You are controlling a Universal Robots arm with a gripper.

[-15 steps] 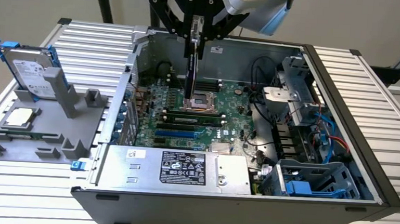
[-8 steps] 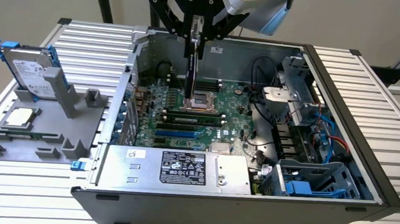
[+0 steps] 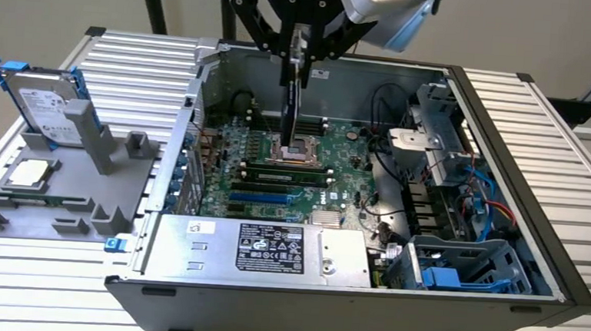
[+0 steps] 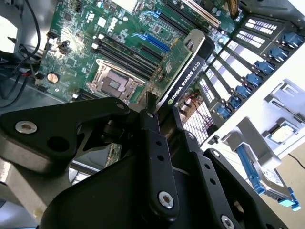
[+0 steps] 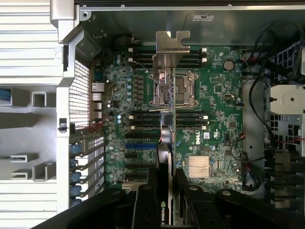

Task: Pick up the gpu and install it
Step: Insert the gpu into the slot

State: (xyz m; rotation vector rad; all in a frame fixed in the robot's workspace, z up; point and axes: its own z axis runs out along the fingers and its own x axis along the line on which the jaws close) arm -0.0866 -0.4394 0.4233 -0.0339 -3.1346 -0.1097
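The gpu (image 3: 295, 104) hangs edge-on and upright over the motherboard (image 3: 346, 180) inside the open computer case (image 3: 499, 193), in the exterior view. My gripper (image 3: 300, 54) is shut on its top edge. The second wrist view shows the gpu's black edge and green board (image 4: 187, 71) running out from between my black fingers (image 4: 153, 129). In the first wrist view the gpu's silver bracket (image 5: 170, 52) and thin edge (image 5: 164, 152) lie over the empty processor socket (image 5: 183, 90), apart from the board. The blue expansion slot (image 5: 140, 145) sits beside the card.
Toward the exterior view's left, a grey fixture (image 3: 56, 212) holds a silver hard drive with blue tabs (image 3: 43, 104) and a square processor chip (image 3: 30, 172). A power supply (image 3: 269, 248) and a drive cage (image 3: 464, 264) fill the case's near side. Cables (image 3: 399, 153) run toward the exterior view's right.
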